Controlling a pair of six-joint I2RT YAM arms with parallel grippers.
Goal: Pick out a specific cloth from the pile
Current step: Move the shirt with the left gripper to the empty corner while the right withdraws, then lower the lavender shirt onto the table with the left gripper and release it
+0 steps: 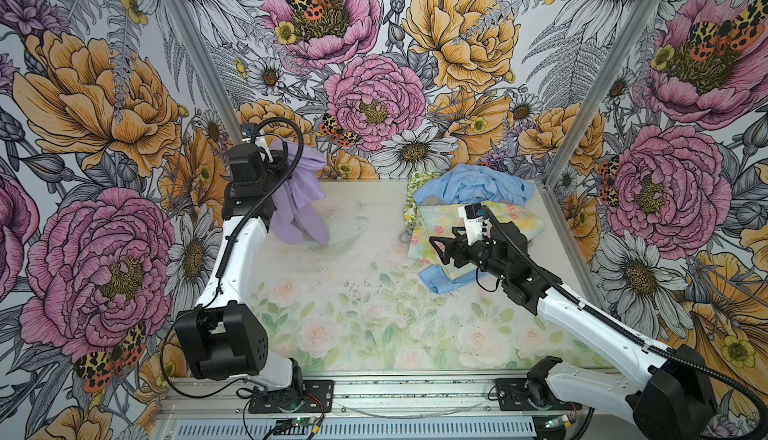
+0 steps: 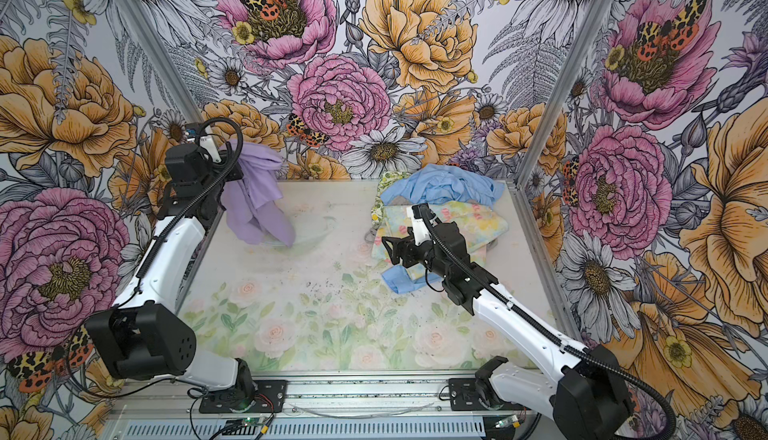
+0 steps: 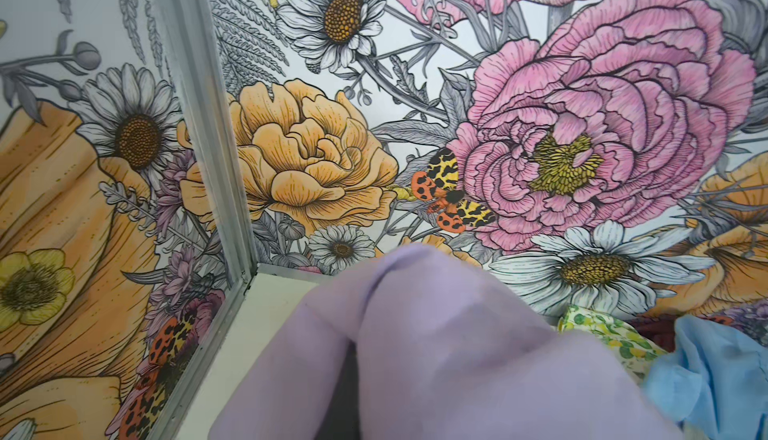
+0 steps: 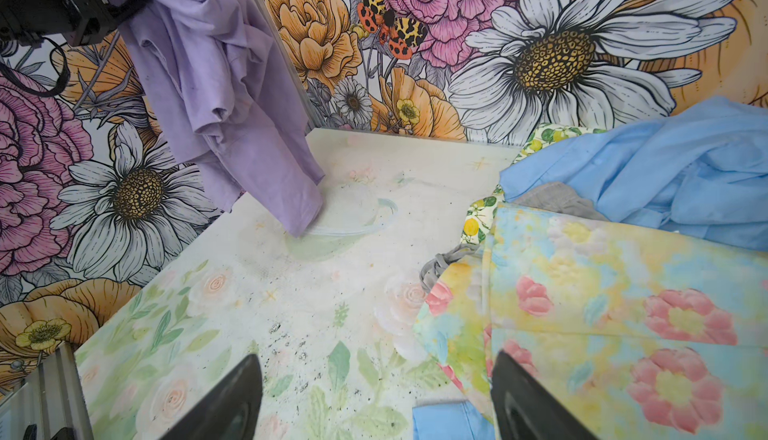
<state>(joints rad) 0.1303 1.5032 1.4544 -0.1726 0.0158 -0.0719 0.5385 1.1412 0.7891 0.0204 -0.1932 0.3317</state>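
The lilac cloth (image 1: 297,193) hangs over the table's back left corner, and my left gripper (image 1: 279,159) is shut on its top, buried in the fabric. Its lower end hangs by a faint round pattern on the table top. In the left wrist view the cloth (image 3: 436,355) drapes over the jaws and hides them. The pile (image 1: 469,205) lies at the back right: a light blue garment (image 1: 478,186) on top, a pastel floral cloth (image 1: 440,220) in front, a green-yellow print piece (image 1: 415,191) at its left. My right gripper (image 1: 438,247) hovers open at the pile's front left edge, with nothing between its fingers (image 4: 232,396).
Aluminium posts (image 1: 195,56) and flowered walls close in the back and both sides. A light blue fold (image 1: 440,282) sticks out from under the floral cloth near my right arm. Dark specks dot the pale floral table top (image 1: 357,288).
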